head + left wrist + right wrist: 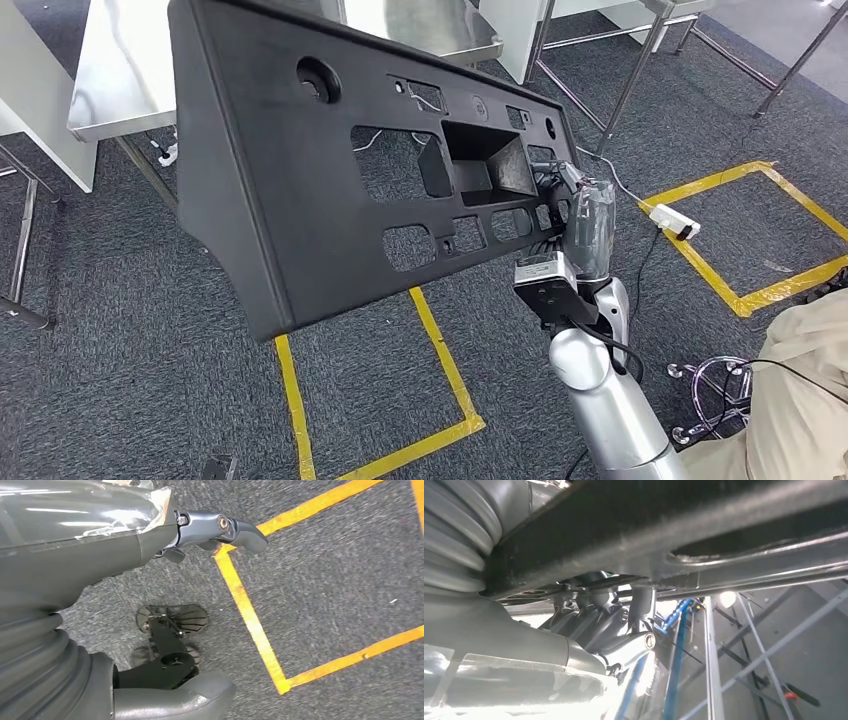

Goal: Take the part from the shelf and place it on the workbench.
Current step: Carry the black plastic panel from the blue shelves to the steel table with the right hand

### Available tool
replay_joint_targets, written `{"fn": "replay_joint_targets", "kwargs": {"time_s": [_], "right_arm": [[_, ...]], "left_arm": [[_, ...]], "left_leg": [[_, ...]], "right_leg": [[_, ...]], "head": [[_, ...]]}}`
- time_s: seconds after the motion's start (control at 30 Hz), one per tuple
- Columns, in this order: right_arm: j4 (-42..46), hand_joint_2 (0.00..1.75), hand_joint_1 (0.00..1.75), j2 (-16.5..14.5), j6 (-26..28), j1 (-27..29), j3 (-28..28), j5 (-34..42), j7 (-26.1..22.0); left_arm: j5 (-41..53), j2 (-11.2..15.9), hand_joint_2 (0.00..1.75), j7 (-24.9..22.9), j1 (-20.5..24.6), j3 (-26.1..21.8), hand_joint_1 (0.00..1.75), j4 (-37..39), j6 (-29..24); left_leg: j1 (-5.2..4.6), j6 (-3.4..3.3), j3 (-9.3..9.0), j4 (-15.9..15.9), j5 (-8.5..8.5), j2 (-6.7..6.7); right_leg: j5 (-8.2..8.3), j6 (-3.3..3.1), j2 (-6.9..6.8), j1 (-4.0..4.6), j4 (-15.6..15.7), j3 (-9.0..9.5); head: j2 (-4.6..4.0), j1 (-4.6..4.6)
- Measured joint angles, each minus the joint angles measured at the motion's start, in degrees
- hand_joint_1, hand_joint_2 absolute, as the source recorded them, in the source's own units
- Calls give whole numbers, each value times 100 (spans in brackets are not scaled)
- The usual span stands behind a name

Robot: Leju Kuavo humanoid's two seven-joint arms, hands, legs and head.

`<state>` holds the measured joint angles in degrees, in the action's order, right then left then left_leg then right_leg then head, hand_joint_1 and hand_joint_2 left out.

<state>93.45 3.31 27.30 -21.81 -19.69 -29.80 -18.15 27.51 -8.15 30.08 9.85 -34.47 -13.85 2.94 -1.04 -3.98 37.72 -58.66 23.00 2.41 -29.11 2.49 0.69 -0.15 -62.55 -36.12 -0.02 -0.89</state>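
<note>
The part (pixel 300 170) is a long black plastic panel with several cut-outs, raised in the air and tilted, close in front of me in the head view. My right hand (pixel 585 215) grips its right end, the silver arm rising from below. In the right wrist view that hand's fingers (pixel 616 625) curl up against the panel's dark underside (pixel 674 525). My left hand (pixel 150 535) hangs over the carpet holding nothing, its fingers (pixel 240 532) held apart from the thumb. A steel workbench (pixel 120 70) stands behind the panel at the upper left.
A second steel table (pixel 430 25) stands at the top middle. Yellow tape squares (pixel 440 350) mark the grey carpet. A white power strip (pixel 672 222) with cable lies on the right. A person in beige (pixel 800 400) and a chrome frame (pixel 715 395) are at the lower right.
</note>
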Motion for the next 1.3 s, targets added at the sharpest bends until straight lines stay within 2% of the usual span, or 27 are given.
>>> {"fn": "replay_joint_targets", "kwargs": {"time_s": [0.03, 0.07, 0.13, 0.2, 0.23, 0.33, 0.37, 0.4, 0.43, 0.5, 0.53, 0.57, 0.63, 0.7, 0.73, 0.77, 0.83, 0.87, 0.9, 0.93, 0.97, 1.0, 1.03, 1.1, 1.2, 1.23, 1.3], "right_arm": [[-12, 175, 175, 5, 18, -1, -1, 4, -21], [-21, 175, 175, 11, 33, -2, -1, 6, -35], [-31, 175, 175, 15, 47, -15, -1, 8, -45], [-34, 175, 175, 13, 52, -37, 1, 10, -48], [-36, 175, 175, 11, 54, -47, 1, 13, -49], [-43, 175, 175, 9, 58, -58, 0, 20, -50], [-47, 175, 175, 10, 58, -58, 0, 23, -50], [-50, 175, 175, 10, 58, -59, 1, 31, -50], [-52, 175, 175, 11, 58, -62, 2, 44, -50], [-54, 175, 175, 12, 58, -85, 4, 88, -50], [-54, 175, 175, 14, 58, -104, 5, 113, -52], [-58, 175, 175, 15, 58, -125, 6, 140, -56], [-73, 175, 175, 17, 58, -165, 7, 181, -63], [-94, 175, 175, 18, 58, -204, 7, 211, -73], [-110, 175, 175, 19, 58, -229, 5, 229, -86], [-132, 175, 175, 21, 58, -249, 3, 251, -103], [-194, 175, 175, 24, 56, -273, -8, 295, -140], [-228, 175, 175, 25, 54, -275, -13, 311, -151], [-260, 175, 175, 26, 53, -279, -17, 320, -157], [-288, 175, 175, 28, 52, -288, -19, 325, -158], [-310, 175, 175, 29, 52, -304, -20, 328, -160], [-330, 175, 175, 31, 52, -327, -21, 332, -164], [-348, 175, 175, 28, 52, -353, -25, 341, -171], [-380, 175, 175, 20, 52, -395, -31, 361, -192], [-408, 175, 175, 15, 59, -441, -35, 372, -207], [-412, 175, 175, 13, 62, -455, -36, 373, -209], [-420, 175, 175, 10, 69, -471, -36, 375, -212]], "left_arm": [[-1, 0, 175, 1, 1, 0, 0, 2, 5], [-3, 0, 175, 2, 2, 0, 0, 3, 8], [-11, 1, 175, 6, 6, 0, 0, 3, 10], [-17, 8, 175, 12, 11, 1, 0, -1, 11], [-20, 12, 175, 15, 16, 1, 0, -3, 15], [-30, 13, 175, 19, 20, 2, 0, -3, 24], [-32, 13, 175, 19, 20, 2, 0, -3, 25], [-33, 13, 175, 19, 22, 2, 0, -3, 25], [-34, 13, 175, 19, 28, 2, 0, -4, 25], [-38, 14, 175, 19, 53, 2, 0, -5, 26], [-44, 14, 175, 19, 72, 2, 0, -5, 29], [-59, 15, 175, 18, 89, 2, 0, -5, 34], [-96, 15, 175, 17, 107, 2, 0, -5, 46], [-131, 13, 175, 17, 109, 2, 0, -5, 52], [-147, 13, 175, 16, 112, 2, 0, -5, 53], [-170, 14, 175, 15, 115, 1, 0, -5, 52], [-216, 17, 175, 13, 118, -1, 0, -5, 54], [-232, 17, 175, 13, 115, -2, 0, -4, 56], [-239, 17, 175, 13, 111, -3, 0, -4, 59], [-240, 17, 175, 13, 107, -4, 0, -3, 62], [-240, 17, 175, 13, 105, -4, 0, -3, 63], [-244, 18, 175, 15, 104, -5, 0, -3, 64], [-251, 19, 175, 20, 104, -7, 0, -3, 64], [-267, 21, 175, 32, 101, -14, 0, -3, 64], [-276, 28, 175, 44, 98, -21, 0, -4, 61], [-278, 30, 175, 46, 100, -21, 0, -4, 61], [-284, 32, 175, 44, 101, -22, 0, -4, 59]], "left_leg": [[-9, 21, -22, -9, 27, 11], [-14, 41, -29, -16, 46, 18], [-10, 85, -38, -18, 65, 23], [3, 164, 15, -130, 162, -26], [19, 215, 100, -326, 281, -66], [133, 357, 595, -1359, 723, -176], [169, 391, 713, -1564, 756, -196], [197, 415, 724, -1551, 683, -212], [219, 426, 616, -1313, 522, -223], [228, 416, 200, -520, 187, -237], [216, 394, 24, -211, 111, -236], [197, 369, -80, -39, 98, -232], [153, 298, -131, 33, 124, -214], [154, 206, -183, 107, 89, -213], [161, 161, -212, 148, 71, -215], [168, 122, -234, 175, 64, -218], [152, 78, -241, 181, 78, -210], [147, 70, -243, 180, 85, -201], [145, 70, -246, 177, 88, -187], [144, 78, -251, 169, 97, -171], [145, 94, -255, 153, 111, -156], [138, 122, -250, 123, 135, -142], [127, 154, -242, 88, 168, -132], [110, 211, -230, 42, 216, -126], [140, 290, -212, -22, 277, -134], [153, 325, -146, -171, 354, -146], [181, 396, 173, -807, 620, -179]], "right_leg": [[164, -20, -2, -4, 243, 83], [242, -60, -3, 1, 344, 122], [277, -147, -6, -15, 371, 152], [291, -218, -17, -66, 414, 203], [293, -253, -27, -96, 435, 234], [269, -309, -48, -106, 442, 280], [265, -311, -51, -110, 441, 285], [260, -307, -51, -117, 441, 291], [252, -296, -51, -127, 441, 303], [227, -256, -50, -133, 440, 329], [215, -229, -51, -125, 439, 333], [207, -199, -53, -117, 440, 332], [205, -122, -62, -109, 465, 335], [155, -70, -71, -103, 392, 299], [68, -74, -73, -96, 222, 213], [-67, -100, -74, -95, -83, 54], [-343, -137, -73, -98, -835, -349], [-402, -124, -73, -98, -1086, -493], [-370, -90, -73, -98, -1128, -533], [-248, -40, -73, -99, -931, -451], [-78, 9, -74, -105, -552, -273], [74, 36, -74, -112, -149, -86], [186, 31, -72, -114, 174, 75], [238, -47, -65, -101, 408, 204], [236, -166, -63, -125, 425, 266], [227, -201, -64, -148, 432, 297], [190, -267, -68, -157, 436, 354]], "head": [[0, -2], [0, -4], [0, -6], [0, -18], [0, -33], [1, -57], [1, -57], [0, -57], [0, -58], [0, -60], [1, -57], [1, -56], [1, -52], [0, -48], [0, -41], [0, -34], [0, -23], [0, -23], [0, -21], [0, -19], [0, -15], [0, -11], [0, -12], [0, -19], [0, -26], [1, -35], [1, -54]]}}
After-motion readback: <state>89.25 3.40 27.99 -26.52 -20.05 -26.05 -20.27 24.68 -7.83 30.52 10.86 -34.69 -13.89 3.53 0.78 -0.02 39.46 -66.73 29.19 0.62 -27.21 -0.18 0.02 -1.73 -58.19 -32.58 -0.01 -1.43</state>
